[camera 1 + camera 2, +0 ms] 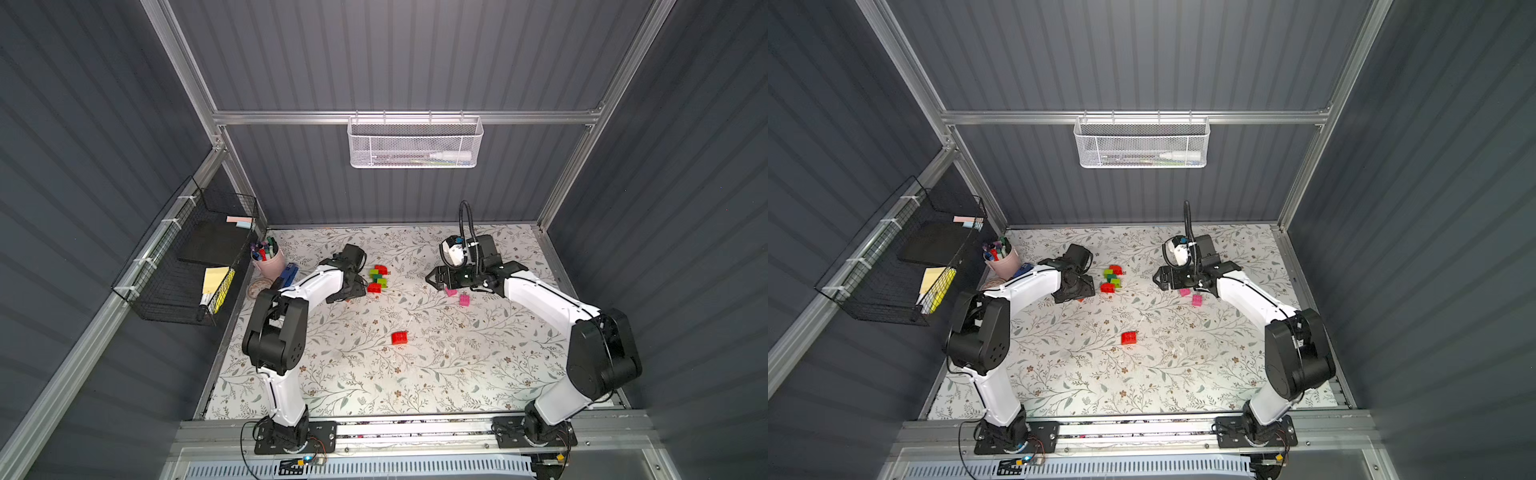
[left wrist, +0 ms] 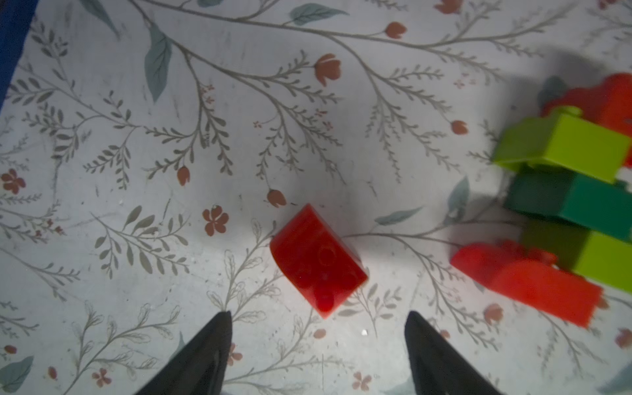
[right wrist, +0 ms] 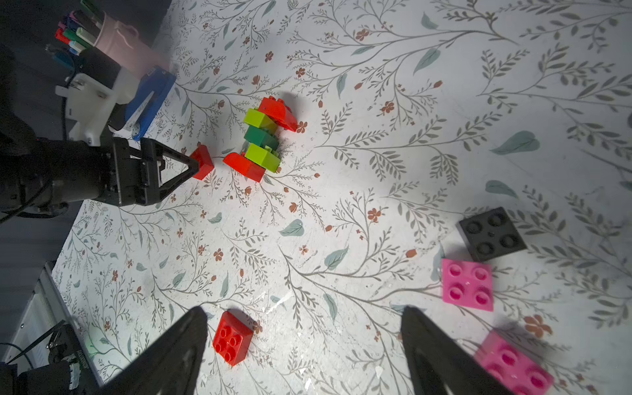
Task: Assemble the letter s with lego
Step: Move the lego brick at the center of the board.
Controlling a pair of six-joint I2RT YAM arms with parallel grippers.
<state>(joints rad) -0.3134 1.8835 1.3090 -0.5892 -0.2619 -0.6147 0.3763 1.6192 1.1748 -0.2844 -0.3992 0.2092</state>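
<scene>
A joined row of lego [image 1: 378,279] [image 1: 1112,279] [image 3: 265,138] lies on the floral mat: red, lime green, dark green, lime green, red. My left gripper [image 2: 317,315] [image 1: 359,289] [image 3: 193,166] is open just left of it. A small rounded red brick [image 2: 316,261] [image 3: 202,166] lies on the mat right at its fingertips. My right gripper [image 3: 304,309] [image 1: 430,281] hovers open and holds nothing. Near it lie two pink bricks [image 3: 467,285] [image 3: 513,364] [image 1: 464,300] and a black brick [image 3: 491,234]. A loose red rectangular brick [image 1: 399,337] [image 1: 1128,338] [image 3: 232,338] sits mid-mat.
A pink cup of markers [image 1: 268,259] and a blue stapler [image 1: 289,274] stand at the mat's left edge behind the left arm. A black wire basket [image 1: 187,266] hangs on the left wall. On the back rail hangs a white mesh basket [image 1: 415,143].
</scene>
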